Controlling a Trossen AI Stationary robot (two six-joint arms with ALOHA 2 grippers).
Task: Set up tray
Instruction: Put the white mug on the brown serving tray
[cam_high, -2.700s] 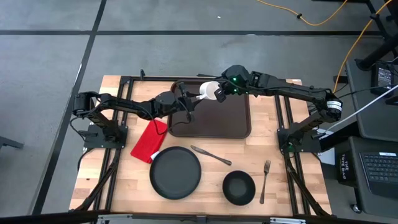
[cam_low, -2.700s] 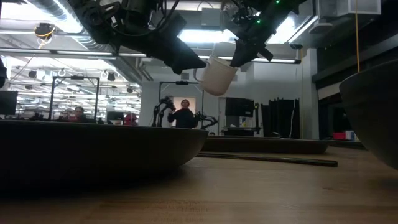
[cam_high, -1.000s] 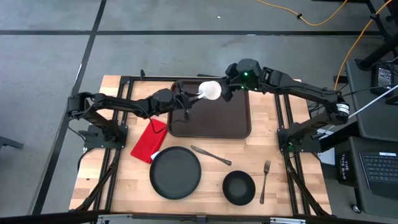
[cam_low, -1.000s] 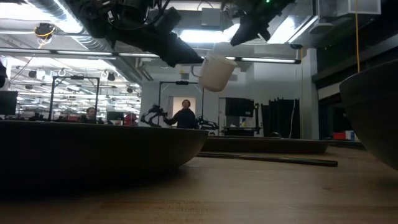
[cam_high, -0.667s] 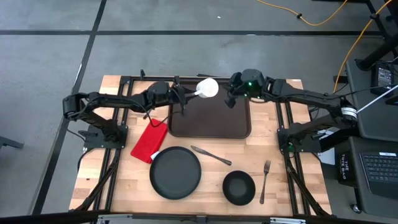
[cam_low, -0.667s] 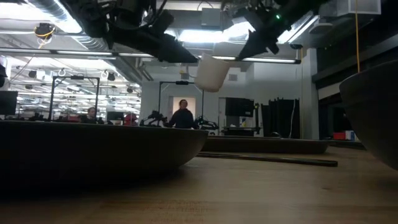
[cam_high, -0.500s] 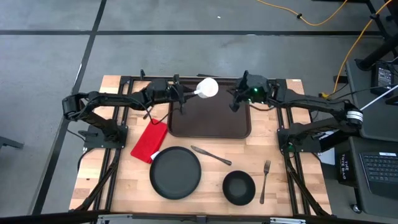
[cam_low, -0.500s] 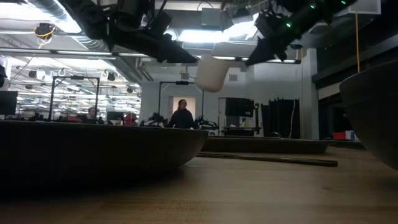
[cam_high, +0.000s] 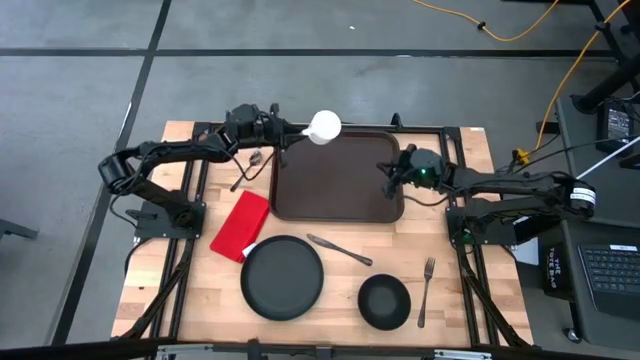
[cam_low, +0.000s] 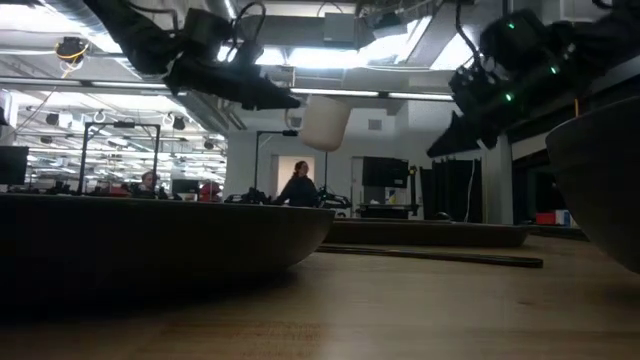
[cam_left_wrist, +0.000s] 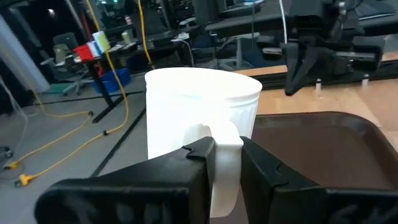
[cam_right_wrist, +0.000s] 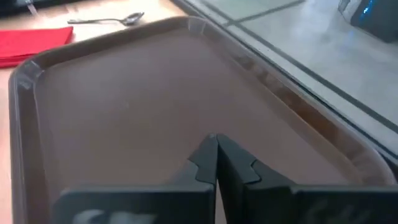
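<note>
The dark brown tray lies flat at the far middle of the wooden table, nothing on it. The left gripper is clamped on the handle of a white mug, which hangs in the air above the tray's far edge, a little left of its middle (the low view shows it well clear of the table). The right gripper hovers over the tray's right edge, fingers pressed together and holding nothing. A red napkin lies left of the tray, a spoon beyond it. Nearer are a black plate, a knife, a black bowl and a fork
</note>
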